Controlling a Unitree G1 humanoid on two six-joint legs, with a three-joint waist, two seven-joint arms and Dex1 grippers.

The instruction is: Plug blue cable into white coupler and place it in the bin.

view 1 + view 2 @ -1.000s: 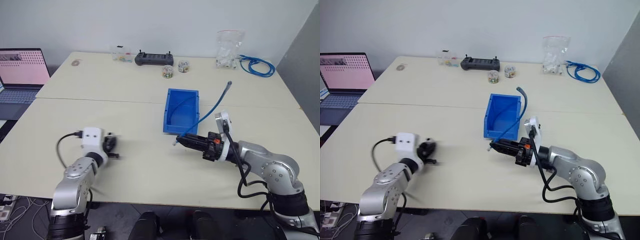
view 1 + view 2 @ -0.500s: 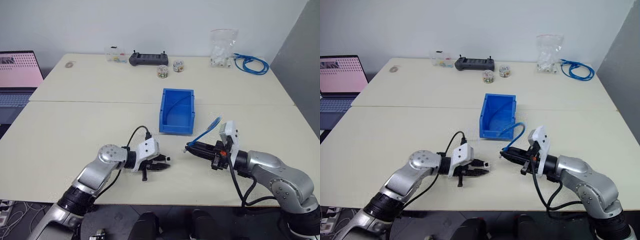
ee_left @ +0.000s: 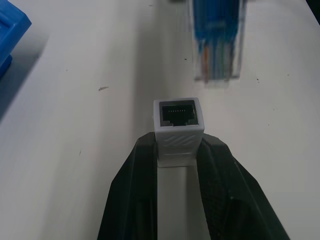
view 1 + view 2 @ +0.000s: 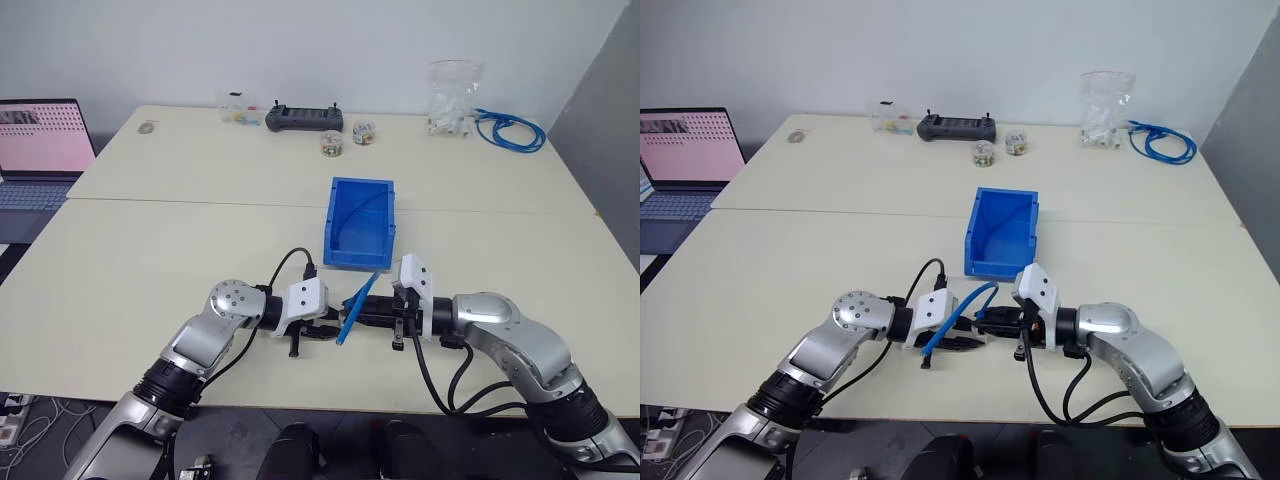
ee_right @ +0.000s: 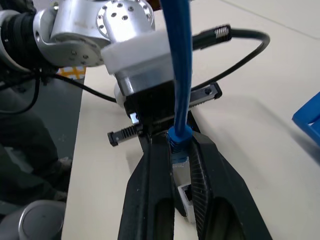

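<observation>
Both hands meet low over the near edge of the desk [image 4: 150,250], just in front of the bin [image 4: 360,222], fingertips facing each other. The left hand [image 3: 178,150] is clamped on the white coupler [image 3: 178,129], which sits crosswise in the fingertips, its dark socket facing up toward the wrist camera, the clear plug hanging just beyond it to one side and not yet in. The right hand [image 5: 179,150] is pinched shut on the blue cable [image 4: 356,303] right behind that plug, so the plug end points toward the left hand, and the free strand rises away from the fingers, then bends over and down toward the robot, a short blue arch in the head view. The bin sits open-topped, its long axis running away from the robot, lowered lip toward the hands. The desk is pale beige, two tops pushed together with a seam across. At the far edge are a black controller [image 4: 307,117], small jars [image 4: 332,144], a clear bag of white parts [image 4: 452,96] and a coiled blue cable bundle [image 4: 512,129]. A laptop [image 4: 45,150] glows pink on the robot's left; a plain pale wall stands behind
</observation>
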